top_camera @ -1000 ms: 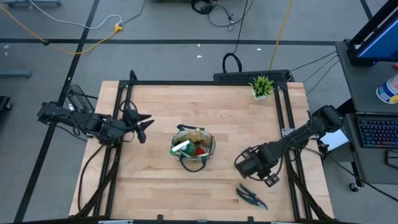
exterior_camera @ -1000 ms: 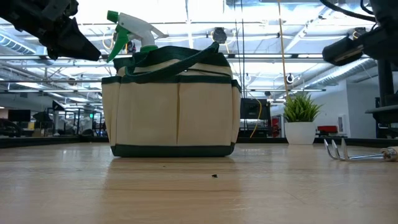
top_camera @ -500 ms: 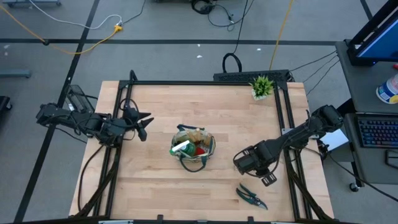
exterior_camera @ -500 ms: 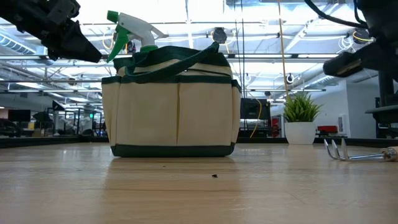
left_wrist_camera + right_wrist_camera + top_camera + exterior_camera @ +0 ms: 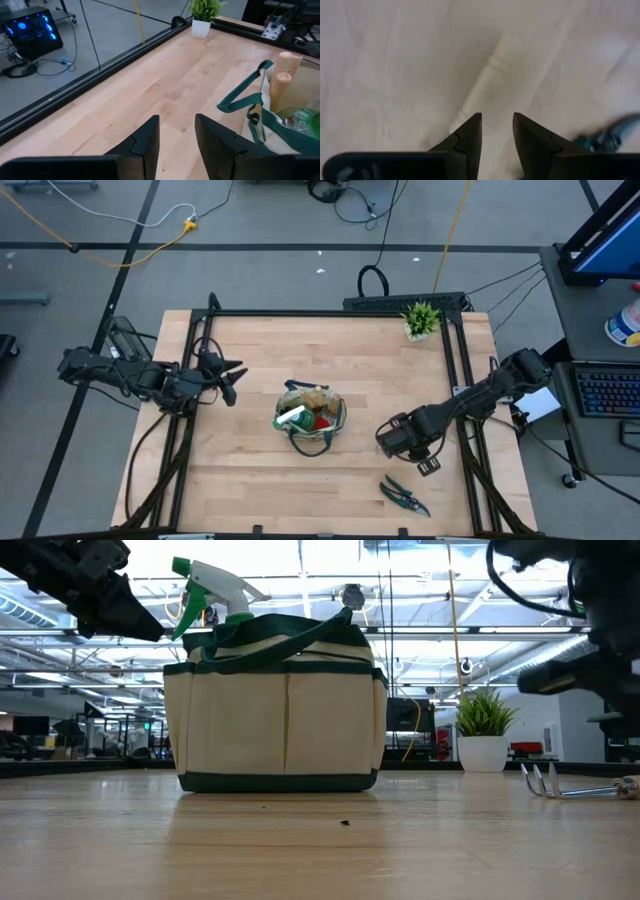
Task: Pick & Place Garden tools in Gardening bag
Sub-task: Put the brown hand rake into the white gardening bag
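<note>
The high view looks straight down on the whole tabletop (image 5: 260, 360). The low view sits at tabletop level, close to the bag (image 5: 275, 705), facing the room behind. The left wrist view looks across the wood toward the bag and plant (image 5: 202, 12); the right wrist view points down, very near a wooden handle (image 5: 485, 82).

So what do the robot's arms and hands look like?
Both arms are dark, nearly black, built from jointed segments with black cables trailing off the table's sides. The left hand and the right hand each end in two flat, dark, wedge-shaped fingers with angled tips.
</note>
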### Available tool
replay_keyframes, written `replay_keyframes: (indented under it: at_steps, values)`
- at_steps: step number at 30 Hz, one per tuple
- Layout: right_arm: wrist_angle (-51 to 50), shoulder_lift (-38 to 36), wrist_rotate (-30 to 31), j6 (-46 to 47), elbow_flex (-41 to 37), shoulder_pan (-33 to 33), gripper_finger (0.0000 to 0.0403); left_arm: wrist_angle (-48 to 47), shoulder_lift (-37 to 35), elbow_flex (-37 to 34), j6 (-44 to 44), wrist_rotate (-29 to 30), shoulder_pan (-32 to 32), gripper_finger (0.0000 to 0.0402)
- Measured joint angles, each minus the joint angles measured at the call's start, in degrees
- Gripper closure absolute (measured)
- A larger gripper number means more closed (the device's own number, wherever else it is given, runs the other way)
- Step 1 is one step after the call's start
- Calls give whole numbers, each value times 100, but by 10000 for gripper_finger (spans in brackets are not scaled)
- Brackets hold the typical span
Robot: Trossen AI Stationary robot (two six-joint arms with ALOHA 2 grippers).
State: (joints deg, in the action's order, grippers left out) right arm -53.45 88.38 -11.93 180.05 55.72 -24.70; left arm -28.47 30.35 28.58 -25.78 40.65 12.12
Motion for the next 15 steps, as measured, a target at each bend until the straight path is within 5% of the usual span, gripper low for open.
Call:
replay_keyframes:
  at_steps: [15]
  values:
    - [111,0,111,0,-137,47,303,0,0,0,0,-117,0,272]
